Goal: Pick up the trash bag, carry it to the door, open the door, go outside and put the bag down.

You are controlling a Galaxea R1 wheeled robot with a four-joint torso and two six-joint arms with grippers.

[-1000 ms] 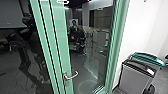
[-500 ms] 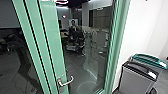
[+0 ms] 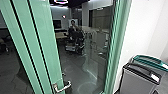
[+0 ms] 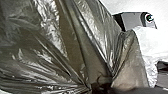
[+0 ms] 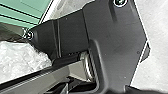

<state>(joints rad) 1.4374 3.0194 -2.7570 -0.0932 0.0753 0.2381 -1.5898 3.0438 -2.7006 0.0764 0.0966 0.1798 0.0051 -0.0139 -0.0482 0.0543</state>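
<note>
We have the bag (image 4: 62,50) by the green door (image 3: 45,37).
Our left gripper (image 4: 101,86) is clenched around its gathered folds; how our right gripper is set, we cannot tell. The handle (image 3: 62,86) is low on the door, a person (image 3: 73,24) shows beyond it, and a grey bin (image 3: 137,81) stands to our right.
</note>
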